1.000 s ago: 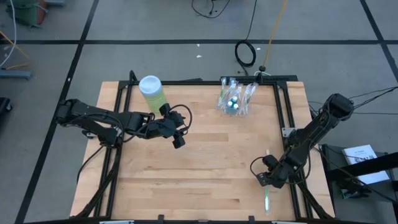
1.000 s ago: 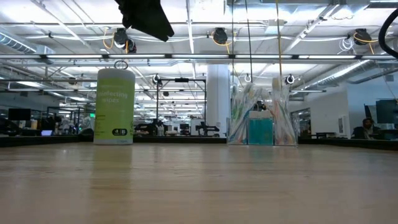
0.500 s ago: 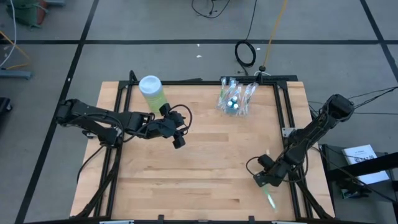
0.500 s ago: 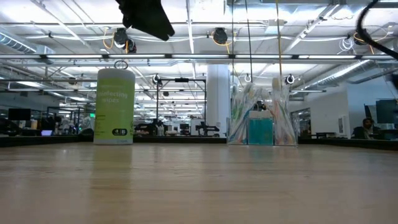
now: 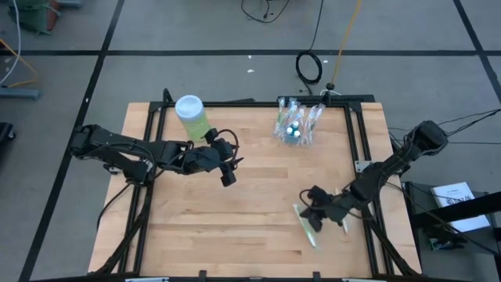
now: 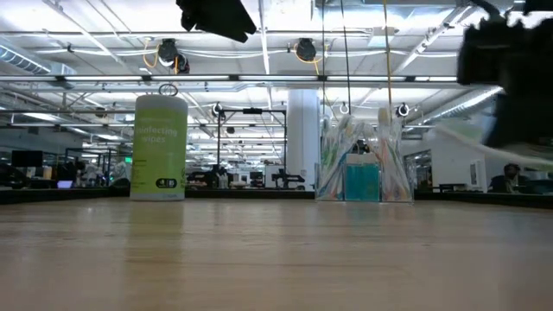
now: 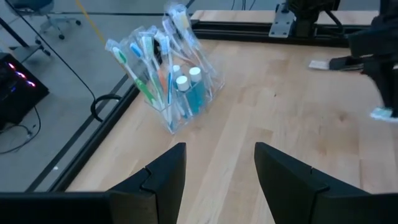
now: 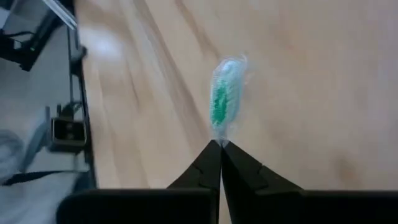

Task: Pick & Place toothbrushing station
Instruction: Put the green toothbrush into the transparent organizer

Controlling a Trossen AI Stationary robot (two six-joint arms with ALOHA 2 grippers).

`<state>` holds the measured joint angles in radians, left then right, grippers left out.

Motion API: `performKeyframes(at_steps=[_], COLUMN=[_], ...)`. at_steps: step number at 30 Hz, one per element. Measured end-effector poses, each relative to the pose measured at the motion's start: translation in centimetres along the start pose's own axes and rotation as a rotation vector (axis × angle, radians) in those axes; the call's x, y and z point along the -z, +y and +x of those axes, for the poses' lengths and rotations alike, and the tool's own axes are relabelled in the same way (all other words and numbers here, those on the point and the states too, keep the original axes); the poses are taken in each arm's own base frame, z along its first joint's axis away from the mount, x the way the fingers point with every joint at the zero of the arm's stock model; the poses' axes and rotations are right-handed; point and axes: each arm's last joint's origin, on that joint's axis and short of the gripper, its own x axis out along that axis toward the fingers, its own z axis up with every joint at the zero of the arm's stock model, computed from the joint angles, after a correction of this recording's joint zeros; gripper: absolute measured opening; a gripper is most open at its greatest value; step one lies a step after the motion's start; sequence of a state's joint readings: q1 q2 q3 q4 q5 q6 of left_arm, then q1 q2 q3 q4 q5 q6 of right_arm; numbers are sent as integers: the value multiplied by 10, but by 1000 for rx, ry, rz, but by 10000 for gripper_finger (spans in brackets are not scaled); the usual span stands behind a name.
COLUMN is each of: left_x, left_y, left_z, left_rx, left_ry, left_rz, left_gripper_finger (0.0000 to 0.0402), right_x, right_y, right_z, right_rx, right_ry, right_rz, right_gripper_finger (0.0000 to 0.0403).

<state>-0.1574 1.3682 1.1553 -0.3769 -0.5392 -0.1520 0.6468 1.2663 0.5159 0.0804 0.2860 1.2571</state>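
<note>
The clear cup [image 5: 293,125] of toothbrushes and blue tubes stands at the table's far edge, right of centre; it also shows in the left wrist view [image 7: 168,81] and the low view [image 6: 363,164]. My right gripper [image 5: 313,216] is shut on a green toothbrush [image 5: 307,230] in a clear wrapper, over the table's near right part. In the low view the gripper [image 6: 510,65] is a dark blur at the upper right. My left gripper [image 5: 228,172] hovers open beside the green canister, with nothing between its fingers [image 7: 217,168]. My right gripper pinches one end of the wrapped green toothbrush [image 8: 219,135] between its two fingertips. The brush lies crosswise to the fingers. It is lifted clear of the table [image 6: 484,145].
A light-green canister [image 5: 192,116] with a white lid stands at the far left of the table [image 6: 161,147]. A pale flat piece [image 7: 318,64] lies on the wood near the right arm. Black frame rails [image 5: 356,149] border the table; bare wood [image 5: 258,211] lies between the arms.
My right gripper has shut on the green toothbrush that lay by the near right corner. It has lifted the brush clear and carried it toward the table's left. The brush has swung round with the gripper and now shows in the low view.
</note>
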Motion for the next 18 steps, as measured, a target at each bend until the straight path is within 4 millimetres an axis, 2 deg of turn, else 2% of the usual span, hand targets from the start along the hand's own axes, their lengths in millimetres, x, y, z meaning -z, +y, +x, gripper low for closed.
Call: performKeyframes(at_steps=[6,9,15,18], left_x=[-1,-1,-2,-2], left_y=[0,-1,-1,-1], left_z=[0,0,0,0], left_rx=[2,18,26,26], left_ry=[-7,-11,-14,-14], left_rz=[-8,-12,-13,2], left_gripper_finger=[196,196,196,196], right_x=[-32,-54,-107,-133], right_y=[6,9,9,3], right_z=[4,3,-10,-22], right_rx=[-47,-35,141,276], right_ry=[-215,-388,-804,-978], right_rz=[-289,-439,-678,-696], right_gripper_finger=[1,1,0,0])
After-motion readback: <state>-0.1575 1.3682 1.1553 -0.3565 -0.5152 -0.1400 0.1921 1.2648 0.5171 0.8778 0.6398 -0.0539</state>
